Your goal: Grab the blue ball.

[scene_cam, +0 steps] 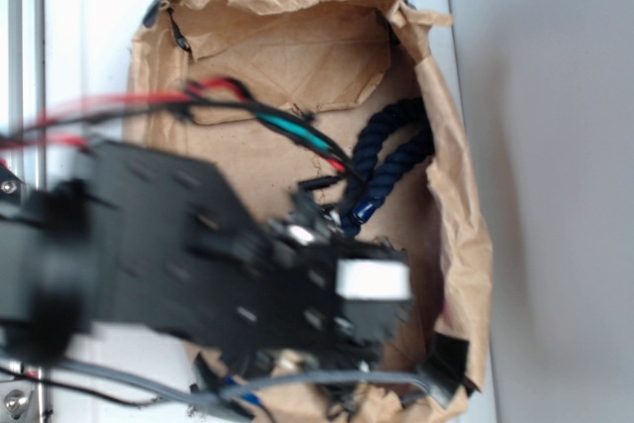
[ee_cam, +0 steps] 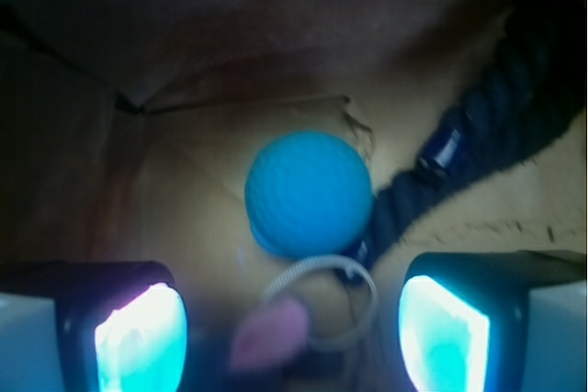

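In the wrist view the blue ball [ee_cam: 309, 192] lies on the brown paper floor, just beyond and between my two fingers. My gripper [ee_cam: 289, 323] stands open, its pads glowing cyan at the lower left and lower right, with nothing clamped between them. A pink ear [ee_cam: 269, 335] and a grey looped cord [ee_cam: 360, 274] sit between the fingers, just in front of the ball. In the exterior view my arm covers the ball, and the gripper [scene_cam: 352, 299] hangs low inside the open paper bag.
A dark navy braided rope [ee_cam: 496, 135] touches the ball's right side and runs to the upper right; the same rope [scene_cam: 386, 160] curls beside the arm. Crumpled brown paper walls [scene_cam: 461, 175] form the bag. Red, green and black cables [scene_cam: 287, 126] trail from the arm.
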You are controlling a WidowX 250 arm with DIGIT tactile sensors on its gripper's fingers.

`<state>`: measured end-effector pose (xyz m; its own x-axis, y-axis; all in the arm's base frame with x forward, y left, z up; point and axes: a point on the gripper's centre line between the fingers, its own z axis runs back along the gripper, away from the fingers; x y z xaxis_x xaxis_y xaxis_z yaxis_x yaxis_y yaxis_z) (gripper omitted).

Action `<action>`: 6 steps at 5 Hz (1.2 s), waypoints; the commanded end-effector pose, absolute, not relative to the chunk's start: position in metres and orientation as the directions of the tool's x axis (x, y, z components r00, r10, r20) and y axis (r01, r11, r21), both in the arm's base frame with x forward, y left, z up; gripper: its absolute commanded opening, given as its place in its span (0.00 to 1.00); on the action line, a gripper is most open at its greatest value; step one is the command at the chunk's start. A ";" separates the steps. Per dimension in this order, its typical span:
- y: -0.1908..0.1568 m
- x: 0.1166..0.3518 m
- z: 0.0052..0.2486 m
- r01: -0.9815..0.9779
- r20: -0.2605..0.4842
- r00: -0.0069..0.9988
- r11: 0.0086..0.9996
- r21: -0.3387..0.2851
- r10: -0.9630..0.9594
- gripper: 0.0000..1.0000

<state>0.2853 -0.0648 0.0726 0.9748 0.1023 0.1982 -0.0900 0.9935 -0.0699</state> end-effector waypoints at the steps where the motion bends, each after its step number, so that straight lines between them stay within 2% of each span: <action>1: -0.078 0.313 0.081 -0.004 0.282 0.959 0.993 -0.116 0.037 1.00; 2: -0.079 0.325 0.074 0.006 0.294 0.955 0.994 -0.111 0.027 1.00; 3: -0.077 0.339 0.058 -0.005 0.292 0.956 0.998 -0.070 0.025 1.00; 4: -0.073 0.343 0.043 -0.015 0.275 0.961 0.999 -0.039 0.025 0.15; 5: -0.072 0.344 0.046 -0.020 0.274 0.961 0.998 -0.058 0.035 0.00; 6: -0.073 0.345 0.057 -0.010 0.270 0.962 0.995 -0.095 0.036 0.00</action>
<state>0.3329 -0.0691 0.0396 0.9778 0.0202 0.2088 -0.0047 0.9972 -0.0746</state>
